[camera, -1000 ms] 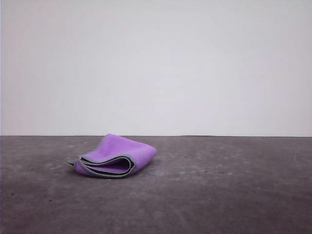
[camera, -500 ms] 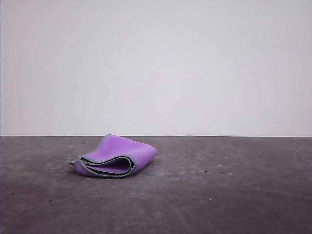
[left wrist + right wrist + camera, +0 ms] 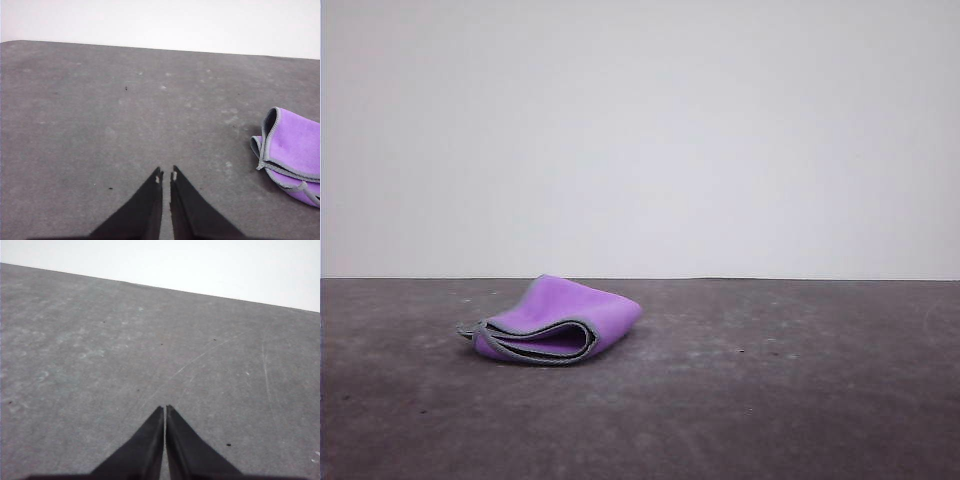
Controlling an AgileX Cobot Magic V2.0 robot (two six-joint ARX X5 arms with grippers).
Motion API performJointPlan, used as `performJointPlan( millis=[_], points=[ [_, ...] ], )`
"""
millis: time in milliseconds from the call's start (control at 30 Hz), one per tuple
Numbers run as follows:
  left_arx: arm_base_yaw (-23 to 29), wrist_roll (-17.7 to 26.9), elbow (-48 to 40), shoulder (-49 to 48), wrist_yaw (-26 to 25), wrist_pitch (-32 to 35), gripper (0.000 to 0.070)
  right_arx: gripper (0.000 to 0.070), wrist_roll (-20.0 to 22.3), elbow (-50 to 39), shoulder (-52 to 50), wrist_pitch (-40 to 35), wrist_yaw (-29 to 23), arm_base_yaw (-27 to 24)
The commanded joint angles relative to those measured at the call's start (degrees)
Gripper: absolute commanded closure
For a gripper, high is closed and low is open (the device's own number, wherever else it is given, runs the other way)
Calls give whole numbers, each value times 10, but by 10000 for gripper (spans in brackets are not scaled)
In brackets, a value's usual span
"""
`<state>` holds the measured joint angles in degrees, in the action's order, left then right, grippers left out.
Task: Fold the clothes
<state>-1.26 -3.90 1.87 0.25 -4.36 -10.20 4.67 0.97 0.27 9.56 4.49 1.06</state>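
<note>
The clothes [image 3: 560, 320] are one small purple cloth with grey edging, lying folded in a loose bundle on the dark grey table [image 3: 770, 400], left of centre in the front view. In the left wrist view the cloth [image 3: 292, 150] lies well off to one side of my left gripper [image 3: 166, 175], which is shut with nothing between its black fingers. My right gripper [image 3: 165, 410] is also shut and holds nothing, hovering over bare tabletop.
A plain white wall [image 3: 640, 130] rises behind the table's far edge. The tabletop [image 3: 150, 340] shows faint scratches and small specks.
</note>
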Motion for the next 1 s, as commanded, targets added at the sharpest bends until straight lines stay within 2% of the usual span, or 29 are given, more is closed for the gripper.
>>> performJointPlan(
  millis=[0, 967],
  points=[
    [1, 0, -11, 0, 1, -5, 684, 700, -2, -3, -1, -8, 0, 0],
    [1, 0, -11, 0, 1, -5, 684, 700, -2, -3, -1, -8, 0, 0]
  ],
)
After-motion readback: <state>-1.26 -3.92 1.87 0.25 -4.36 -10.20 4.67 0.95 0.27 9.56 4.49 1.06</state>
